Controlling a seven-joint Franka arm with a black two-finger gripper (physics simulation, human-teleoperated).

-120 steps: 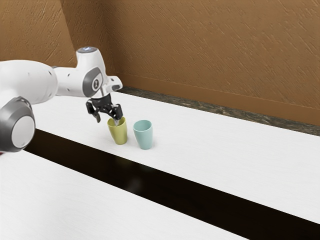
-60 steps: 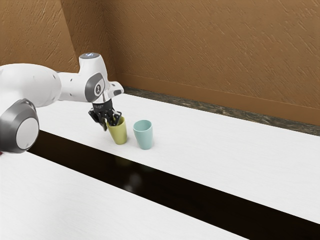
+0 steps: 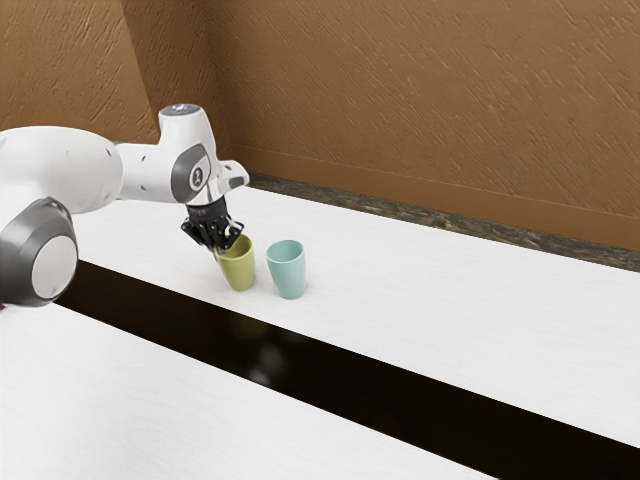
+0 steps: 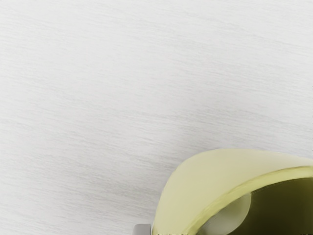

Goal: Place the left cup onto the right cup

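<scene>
Yellow-green left cup [image 3: 237,266] stands on the white table [image 3: 450,300], centre-left of frame, just beside the teal right cup [image 3: 286,269]. My gripper [image 3: 224,240] is at its rim, and I can't tell if it's clamped. Lifting and stacking both remain.

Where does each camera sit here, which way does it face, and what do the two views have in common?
Exterior view: beside the table, facing across it at the yellow-green cup and teal cup; the white arm enters from the exterior view's left, tool at the yellow-green cup's rim.
Wrist view: on the arm's hand, facing down at the table, the yellow-green cup close beneath; a pale pad inside the cup may be a fingertip.
Shared: the yellow-green cup and the table.
</scene>
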